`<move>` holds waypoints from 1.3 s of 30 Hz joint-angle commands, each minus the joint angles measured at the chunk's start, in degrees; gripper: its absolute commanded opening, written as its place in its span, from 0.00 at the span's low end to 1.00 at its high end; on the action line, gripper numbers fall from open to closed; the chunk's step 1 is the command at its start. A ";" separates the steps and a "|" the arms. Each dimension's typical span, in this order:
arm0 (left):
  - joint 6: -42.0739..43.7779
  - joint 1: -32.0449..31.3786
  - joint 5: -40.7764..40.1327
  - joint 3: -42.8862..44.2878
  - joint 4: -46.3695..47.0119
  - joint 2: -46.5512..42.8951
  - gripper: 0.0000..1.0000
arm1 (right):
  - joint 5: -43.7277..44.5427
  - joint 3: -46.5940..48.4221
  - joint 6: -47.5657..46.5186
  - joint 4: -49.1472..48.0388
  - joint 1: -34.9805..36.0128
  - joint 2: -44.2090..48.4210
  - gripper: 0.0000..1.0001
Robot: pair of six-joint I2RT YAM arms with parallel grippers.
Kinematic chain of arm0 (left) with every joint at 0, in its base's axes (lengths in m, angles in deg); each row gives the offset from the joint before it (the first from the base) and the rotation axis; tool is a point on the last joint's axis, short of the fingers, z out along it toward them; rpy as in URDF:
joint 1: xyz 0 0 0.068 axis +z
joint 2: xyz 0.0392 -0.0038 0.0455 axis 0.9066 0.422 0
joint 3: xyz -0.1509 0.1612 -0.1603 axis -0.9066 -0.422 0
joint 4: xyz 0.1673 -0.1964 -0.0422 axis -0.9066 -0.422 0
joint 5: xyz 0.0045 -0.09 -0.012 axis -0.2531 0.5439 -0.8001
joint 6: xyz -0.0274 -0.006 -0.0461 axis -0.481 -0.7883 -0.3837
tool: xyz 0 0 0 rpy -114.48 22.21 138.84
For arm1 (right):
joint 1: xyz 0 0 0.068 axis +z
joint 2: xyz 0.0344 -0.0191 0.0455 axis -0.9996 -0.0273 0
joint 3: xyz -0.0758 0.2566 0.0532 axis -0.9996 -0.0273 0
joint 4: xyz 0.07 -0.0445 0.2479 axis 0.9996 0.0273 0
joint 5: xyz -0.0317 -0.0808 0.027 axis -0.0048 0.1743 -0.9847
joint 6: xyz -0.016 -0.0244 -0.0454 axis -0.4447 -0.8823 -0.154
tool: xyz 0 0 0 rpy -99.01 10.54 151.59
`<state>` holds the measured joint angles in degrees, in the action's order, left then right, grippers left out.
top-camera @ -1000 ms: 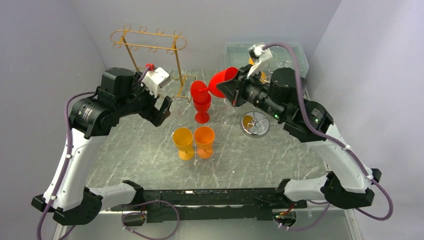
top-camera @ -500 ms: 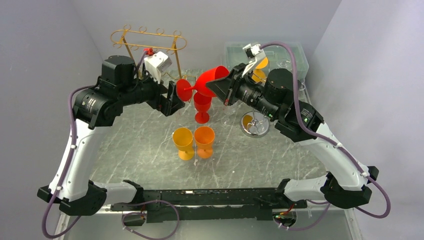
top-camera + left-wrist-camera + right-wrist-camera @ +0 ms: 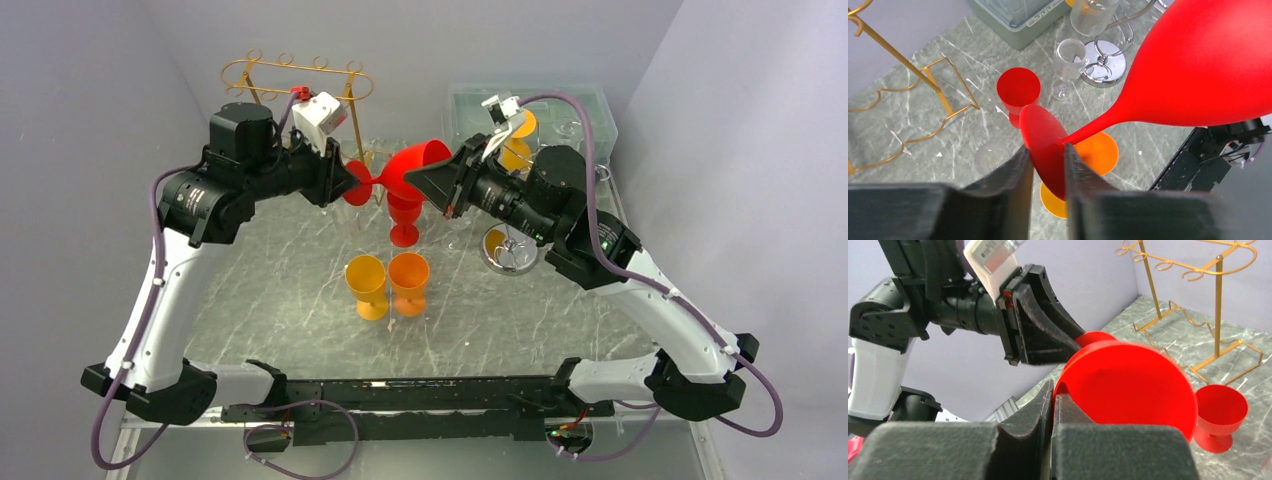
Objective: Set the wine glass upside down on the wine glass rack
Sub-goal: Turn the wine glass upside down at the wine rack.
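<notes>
A red wine glass (image 3: 415,165) hangs on its side in the air above the table, foot to the left. My right gripper (image 3: 442,182) is shut on the bowl's rim (image 3: 1128,385), one finger inside and one outside. My left gripper (image 3: 1046,155) is closing on the glass's round foot (image 3: 1043,135), its fingers nearing both faces beside the stem. The gold wire wine glass rack (image 3: 300,80) stands at the back left, behind the left gripper (image 3: 345,180), with nothing on its hooks. The rack (image 3: 1218,305) also shows in the right wrist view.
Under the held glass stands another red glass (image 3: 404,215). Two orange glasses (image 3: 388,285) stand nearer the front. A clear glass (image 3: 1068,57) and a chrome stand (image 3: 508,248) are to the right, with a clear bin (image 3: 560,105) at the back right.
My left arm swung right to the glass's foot and its jaws are closing on it. The right arm tipped the glass level and carried it left.
</notes>
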<state>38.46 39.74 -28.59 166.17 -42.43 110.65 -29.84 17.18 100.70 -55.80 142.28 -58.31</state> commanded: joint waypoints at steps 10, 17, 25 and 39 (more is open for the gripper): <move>18.89 -0.63 5.99 2.16 5.81 -2.37 0.00 | -2.10 -6.50 0.95 4.59 0.56 6.89 0.99; 48.81 -0.63 14.00 -11.98 14.50 -12.64 0.00 | 1.12 -10.27 -1.46 17.05 0.37 13.51 1.00; 57.64 -0.71 20.66 -20.00 24.11 -16.98 0.00 | -5.78 -15.47 -3.97 3.32 0.43 11.67 1.00; 64.72 -0.72 25.74 -25.48 33.71 -22.15 0.00 | -5.72 -29.22 -10.44 -24.48 4.18 6.01 1.00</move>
<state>100.69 39.13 -6.71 140.36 -12.92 89.86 -37.23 -10.82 95.06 -67.84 144.23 -52.30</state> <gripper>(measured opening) 0.033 0.994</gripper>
